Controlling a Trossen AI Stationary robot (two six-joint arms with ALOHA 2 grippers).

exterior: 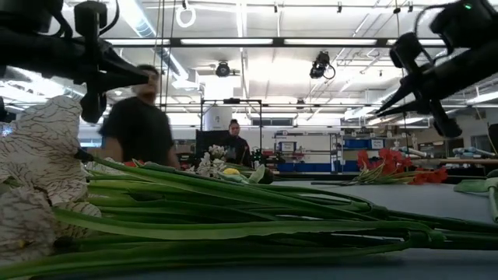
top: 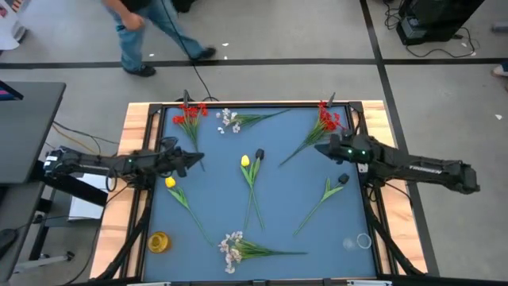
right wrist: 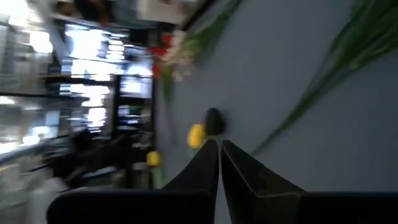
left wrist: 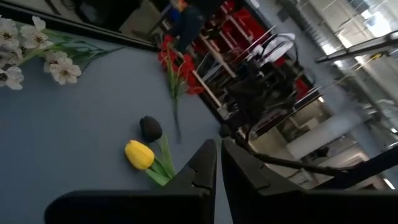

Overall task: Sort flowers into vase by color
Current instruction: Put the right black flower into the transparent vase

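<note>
Artificial flowers lie flat on the blue mat. Red blooms (top: 190, 114) and a white spray (top: 230, 121) are at the far left, with more red blooms (top: 328, 119) at the far right. A yellow tulip (top: 245, 161) beside a dark bud (top: 259, 155) lies mid-table. Another yellow tulip (top: 170, 182) is at the left and a dark-budded stem (top: 342, 179) at the right. A white spray (top: 232, 248) lies at the near edge. My left gripper (top: 198, 159) hovers shut beside the left red stem. My right gripper (top: 319, 147) hovers shut by the right red stem.
A yellow jar (top: 159, 241) stands at the near left corner and a clear glass (top: 363, 241) at the near right. The mat sits in a black frame (top: 135, 119). A person (top: 135, 32) walks beyond the far edge. The near white spray's stems (exterior: 233, 210) fill the low view.
</note>
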